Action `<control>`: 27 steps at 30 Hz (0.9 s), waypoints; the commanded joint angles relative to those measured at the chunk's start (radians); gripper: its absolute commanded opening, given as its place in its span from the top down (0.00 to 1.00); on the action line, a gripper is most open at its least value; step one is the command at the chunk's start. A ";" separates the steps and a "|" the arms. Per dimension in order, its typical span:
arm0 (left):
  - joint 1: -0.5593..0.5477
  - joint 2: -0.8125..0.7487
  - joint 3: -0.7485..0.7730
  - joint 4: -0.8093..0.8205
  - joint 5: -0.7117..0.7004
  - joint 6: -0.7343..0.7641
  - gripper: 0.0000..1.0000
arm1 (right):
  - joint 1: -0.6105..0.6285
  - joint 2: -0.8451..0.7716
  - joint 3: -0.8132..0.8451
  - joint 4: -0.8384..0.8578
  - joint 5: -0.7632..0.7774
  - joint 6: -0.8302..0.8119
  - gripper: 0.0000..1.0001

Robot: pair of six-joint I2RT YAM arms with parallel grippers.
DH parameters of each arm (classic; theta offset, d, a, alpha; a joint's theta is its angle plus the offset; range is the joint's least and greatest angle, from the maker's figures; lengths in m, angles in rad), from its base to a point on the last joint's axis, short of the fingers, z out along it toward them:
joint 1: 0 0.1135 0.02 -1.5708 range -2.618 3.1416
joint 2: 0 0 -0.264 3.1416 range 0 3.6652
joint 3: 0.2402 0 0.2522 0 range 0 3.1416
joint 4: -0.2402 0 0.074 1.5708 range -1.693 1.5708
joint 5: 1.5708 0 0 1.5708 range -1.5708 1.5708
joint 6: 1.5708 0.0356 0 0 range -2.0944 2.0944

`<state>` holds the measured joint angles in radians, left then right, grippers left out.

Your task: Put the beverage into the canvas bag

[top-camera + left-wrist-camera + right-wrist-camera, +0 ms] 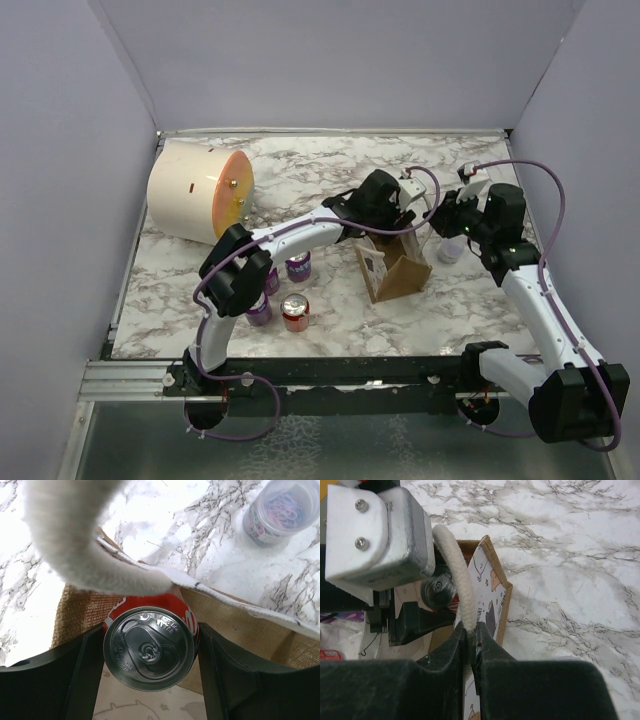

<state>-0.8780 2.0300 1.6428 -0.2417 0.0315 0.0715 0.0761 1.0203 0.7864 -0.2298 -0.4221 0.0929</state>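
The canvas bag stands open at mid-table, brown with a printed inner lining. My left gripper is above its mouth, shut on a red beverage can with a silver top; the can hangs upright in the opening, between brown walls. My right gripper is shut on a white rope handle and holds it up at the bag's right side. The right wrist view shows the can and the bag's lining just beyond my fingers. The same white handle loops in front of the left wrist camera.
A big cream cylinder with an orange face lies at the back left. Purple cans and another red can stand left of the bag. A clear jar of paper clips stands to the bag's right. Walls enclose the table.
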 commanded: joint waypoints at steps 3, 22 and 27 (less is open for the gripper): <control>0.013 0.002 0.025 0.161 -0.035 -0.037 1.00 | -0.007 -0.011 -0.022 0.023 0.006 0.002 0.99; 0.016 0.055 -0.030 0.209 0.087 -0.025 0.81 | -0.008 -0.011 -0.032 0.037 0.016 -0.011 0.99; 0.017 0.043 -0.025 0.192 0.140 -0.029 0.55 | -0.009 -0.012 -0.029 0.035 0.014 -0.012 0.99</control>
<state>-0.8650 2.0911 1.6207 -0.1024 0.0872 0.0467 0.0715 1.0203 0.7654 -0.2081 -0.4221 0.0921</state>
